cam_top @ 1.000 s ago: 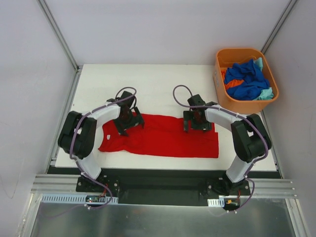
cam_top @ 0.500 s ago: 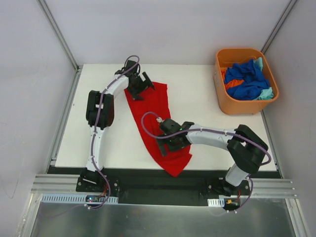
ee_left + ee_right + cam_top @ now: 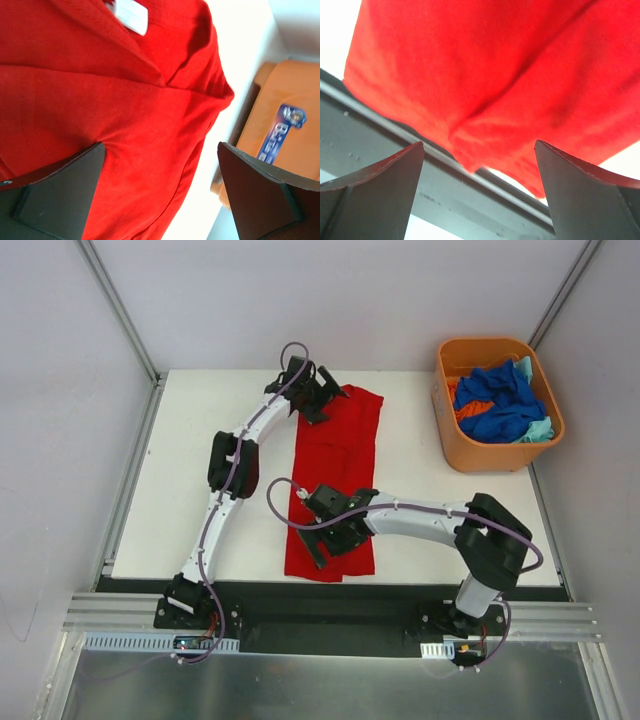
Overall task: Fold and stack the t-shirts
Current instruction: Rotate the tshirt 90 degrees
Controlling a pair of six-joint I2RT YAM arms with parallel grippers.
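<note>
The bright red t-shirt (image 3: 335, 475) lies as a long folded strip running from the table's far side to its near edge. My left gripper (image 3: 320, 400) is over the shirt's far end, jaws wide open and empty. The left wrist view (image 3: 160, 150) shows red cloth (image 3: 125, 100) and a white neck label (image 3: 131, 15) under it. My right gripper (image 3: 335, 537) is over the near end, also wide open and empty. The right wrist view (image 3: 477, 145) shows the red hem (image 3: 485, 75) at the table's front edge. Royal blue (image 3: 497, 405), orange and pale teal shirts lie in the tub.
The orange plastic tub (image 3: 490, 455) stands at the far right; it also shows in the left wrist view (image 3: 280, 125). A grey metal rail (image 3: 420, 190) runs along the table's front edge, just under the shirt's near end. White walls enclose the table.
The red shirt has swung from lying crosswise to lying lengthwise, far to near. My left gripper went to the far side, my right gripper to the near edge.
</note>
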